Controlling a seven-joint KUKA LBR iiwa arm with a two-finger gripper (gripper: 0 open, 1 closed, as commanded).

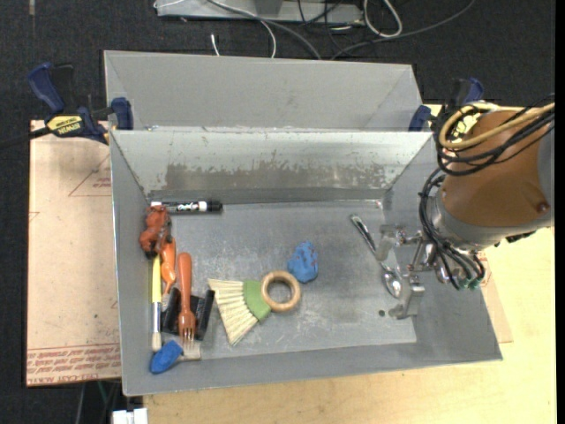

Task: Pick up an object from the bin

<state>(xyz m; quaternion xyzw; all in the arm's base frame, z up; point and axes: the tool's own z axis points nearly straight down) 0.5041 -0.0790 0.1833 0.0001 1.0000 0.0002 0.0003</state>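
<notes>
Metal gripper (386, 270) faint against grey bin (265, 159)

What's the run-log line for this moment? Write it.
end effector: open, holds nothing, right side of bin | nearest: metal spoon, at the fingers | others: heap at left

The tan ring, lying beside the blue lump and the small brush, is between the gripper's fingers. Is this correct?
Not quite. The tan ring does lie beside the blue lump and the small brush, but it is not held. In the camera view the gripper stands open at the metal spoon at the right of the bin, apart from the ring.
</notes>
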